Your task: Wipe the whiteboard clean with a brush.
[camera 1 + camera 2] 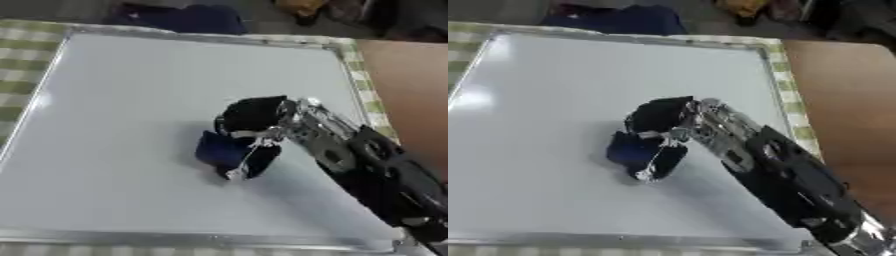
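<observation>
Green-checked cloth (pixel 17 60) is covering the surface, and a large whiteboard (pixel 131 100) with a silver frame is lying flat on it, filling most of both views. Bare brown wood (pixel 411 85) is showing past the board's right edge. Reaching in from the lower right, the right hand (pixel 254 117) is curling its fingers around a dark blue brush (pixel 220 149) and holding it down against the board, a little right of the middle. No marks are showing on the white area around it.
</observation>
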